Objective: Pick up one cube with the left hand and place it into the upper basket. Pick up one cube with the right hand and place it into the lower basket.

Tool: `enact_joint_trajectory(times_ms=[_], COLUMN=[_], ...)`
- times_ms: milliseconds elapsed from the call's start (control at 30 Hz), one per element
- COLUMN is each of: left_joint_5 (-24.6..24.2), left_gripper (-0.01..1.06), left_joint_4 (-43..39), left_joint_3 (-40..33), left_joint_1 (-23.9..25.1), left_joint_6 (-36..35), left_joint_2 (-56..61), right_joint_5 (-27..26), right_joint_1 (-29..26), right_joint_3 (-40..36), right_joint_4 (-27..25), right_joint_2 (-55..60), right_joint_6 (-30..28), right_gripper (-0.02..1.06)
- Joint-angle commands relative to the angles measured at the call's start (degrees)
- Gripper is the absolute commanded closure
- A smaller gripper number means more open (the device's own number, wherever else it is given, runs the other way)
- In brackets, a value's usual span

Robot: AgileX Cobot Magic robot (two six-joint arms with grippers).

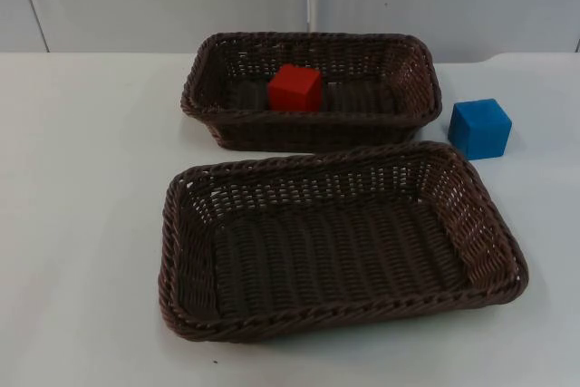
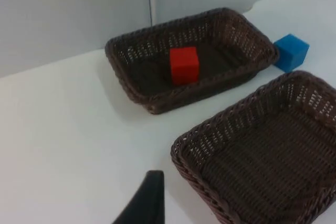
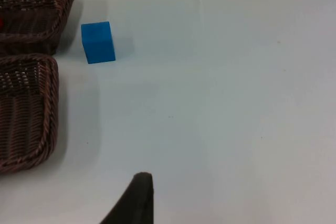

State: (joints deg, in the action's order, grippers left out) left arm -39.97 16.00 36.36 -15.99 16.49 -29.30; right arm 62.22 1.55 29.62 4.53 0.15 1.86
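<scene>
- Left gripper: one fingertip (image 2: 144, 200) seen in the left wrist view, matte black, smooth, rising to a narrow, slightly rounded tip with a straight edge on one side
- Right gripper: one fingertip (image 3: 134, 200) seen in the right wrist view, matte black, same tapering shape, rounded at its end, no markings or screws visible

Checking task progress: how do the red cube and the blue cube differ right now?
The red cube sits inside the upper basket, on its floor; the blue cube stands on the white table, outside both baskets, right of the upper one and by the far right corner of the lower basket. Red looks delivered, blue not yet. Both look like similar-sized plain cubes resting flat, neither held.
</scene>
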Motion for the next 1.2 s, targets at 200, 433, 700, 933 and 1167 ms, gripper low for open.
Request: enact_joint_trajectory(times_ms=[200, 433, 700, 933, 1167], left_joint_5=[0.4, 0.4, 0.3, 0.3, 0.2], left_gripper=[0.08, 0.08, 0.08, 0.08, 0.08], left_joint_4=[-0.8, -0.8, -1.1, -1.1, -1.0], left_joint_3=[-2.3, -2.5, -2.5, -2.5, -2.5], left_joint_1=[0.0, 0.0, 0.0, 0.0, 0.0], left_joint_6=[-0.6, -0.6, -0.6, -0.6, -0.6], left_joint_2=[1.3, 1.3, 1.3, 1.3, 1.3], right_joint_5=[-0.4, -0.4, -0.4, -0.4, -0.6], right_joint_1=[-0.3, -0.3, -0.3, -0.3, -0.3], right_joint_3=[-0.1, -0.1, -0.1, -0.1, 0.0], right_joint_4=[-0.3, -0.3, -0.3, -0.4, -0.4], right_joint_2=[-0.2, -0.2, -0.2, -0.2, -0.2], right_joint_6=[-0.2, -0.2, -0.2, -0.2, -0.2], right_gripper=[-0.01, -0.01, -0.01, -0.01, -0.01])
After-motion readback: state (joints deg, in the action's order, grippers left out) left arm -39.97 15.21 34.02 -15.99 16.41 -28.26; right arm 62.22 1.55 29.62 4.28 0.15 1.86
